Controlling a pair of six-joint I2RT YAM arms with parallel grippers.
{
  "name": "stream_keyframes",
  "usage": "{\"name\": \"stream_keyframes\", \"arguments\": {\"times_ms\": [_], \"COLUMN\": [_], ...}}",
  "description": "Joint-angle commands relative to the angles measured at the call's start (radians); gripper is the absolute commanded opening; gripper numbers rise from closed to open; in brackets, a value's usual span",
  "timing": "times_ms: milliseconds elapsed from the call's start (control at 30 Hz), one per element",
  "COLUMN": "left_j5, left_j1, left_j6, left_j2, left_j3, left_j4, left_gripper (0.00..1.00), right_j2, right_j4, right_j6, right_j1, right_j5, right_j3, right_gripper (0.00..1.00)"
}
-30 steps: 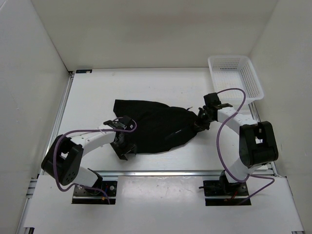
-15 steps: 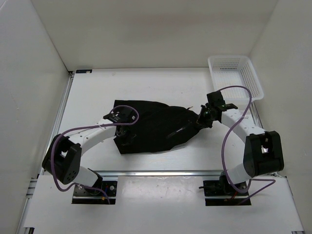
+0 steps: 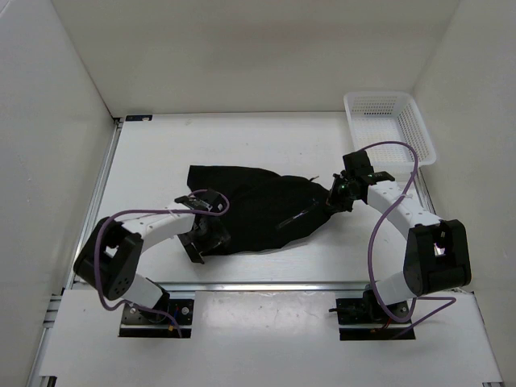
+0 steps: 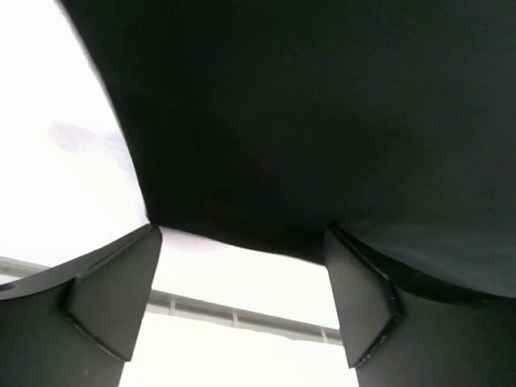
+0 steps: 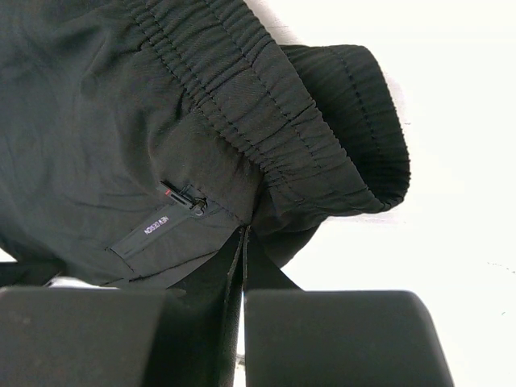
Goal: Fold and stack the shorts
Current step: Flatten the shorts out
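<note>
The shorts (image 3: 258, 210) lie spread in the middle of the table (image 3: 242, 141), and because the right claw (image 5: 243, 258) pinches only a thin fold by the waistband (image 5: 242, 105) while the left claw (image 4: 242, 235) gapes empty over their near edge, a pull can slip or bunch them; only the right wrist view shows this pinch.

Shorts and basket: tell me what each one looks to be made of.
The shorts look like a thin, matte black woven synthetic, perhaps polyester or nylon. They lie in soft folds, with a gathered elastic waistband and a small zipper. The basket looks like white moulded plastic, judging by its regular lattice walls and smooth rim.
</note>
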Motion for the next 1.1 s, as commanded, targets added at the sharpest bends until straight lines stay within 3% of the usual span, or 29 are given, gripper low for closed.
{"name": "stream_keyframes", "arguments": {"times_ms": [0,67,167,200,267,500,800,967,1067], "left_j5": [0.033,0.004,-0.044,-0.054,-0.122,-0.306,-0.335,-0.204,-0.125], "left_j1": [-0.004,-0.004,-0.004,-0.004,0.008,0.149,0.295,0.327,0.318], "left_j6": [0.005,-0.005,0.005,0.018,0.018,0.183,0.379,0.446,0.465], "left_j2": [0.044,0.062,0.076,0.062,0.033,0.058,0.183,0.154,0.044], "left_j3": [-0.019,-0.019,0.01,0.037,0.08,0.39,0.948,1.047,0.924], "left_j4": [0.052,0.062,0.062,0.04,-0.01,-0.184,-0.328,-0.382,-0.385], "left_gripper": [0.91,0.84,0.51,0.28,0.1,0.1,0.1,0.1,0.1], "right_j2": [0.003,0.003,-0.006,-0.017,-0.026,-0.002,0.077,-0.026,-0.158], "right_j4": [-0.006,-0.006,-0.015,-0.024,-0.033,-0.052,-0.127,-0.139,-0.148], "right_j6": [-0.012,-0.012,-0.021,-0.021,-0.031,-0.049,-0.067,-0.067,-0.077], "right_j1": [-0.002,-0.002,-0.002,-0.002,-0.002,-0.002,-0.002,-0.002,0.021], "right_j5": [0.007,0.007,0.007,0.016,0.016,0.016,0.025,0.014,0.025], "right_j3": [0.015,0.015,0.024,0.024,0.033,0.146,0.438,0.391,0.25], "right_gripper": [0.0,0.0,0.0,0.0,0.0,0.0,0.0,0.0,0.0]}}
